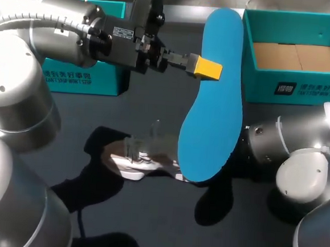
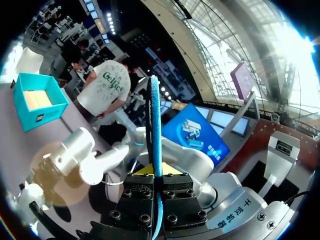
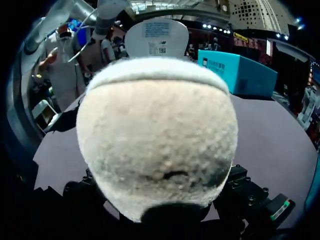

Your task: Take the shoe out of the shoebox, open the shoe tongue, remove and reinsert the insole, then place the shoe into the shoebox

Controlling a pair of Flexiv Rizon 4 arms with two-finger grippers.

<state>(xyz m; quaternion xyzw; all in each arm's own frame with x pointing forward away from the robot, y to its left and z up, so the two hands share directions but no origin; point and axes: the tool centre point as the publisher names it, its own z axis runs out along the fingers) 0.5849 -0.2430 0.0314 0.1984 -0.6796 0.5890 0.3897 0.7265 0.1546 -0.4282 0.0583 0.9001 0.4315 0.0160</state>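
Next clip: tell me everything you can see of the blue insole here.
The insole is a flat, foot-shaped sheet, plain bright blue, foam-like in look. It is out of the shoe and held above the table, clamped near one long edge by the left gripper. The left wrist view shows it edge-on, thin and straight, between the fingers. Its lower end does not touch the shoe.

Left arm (image 1: 41, 28): rounded silver-grey links, round end caps. Left claw (image 1: 208, 68): black blocky body, white label, yellow tips, socket screws (image 2: 145, 218) on face. Right arm (image 1: 300, 151): silver joints, pale domed caps.
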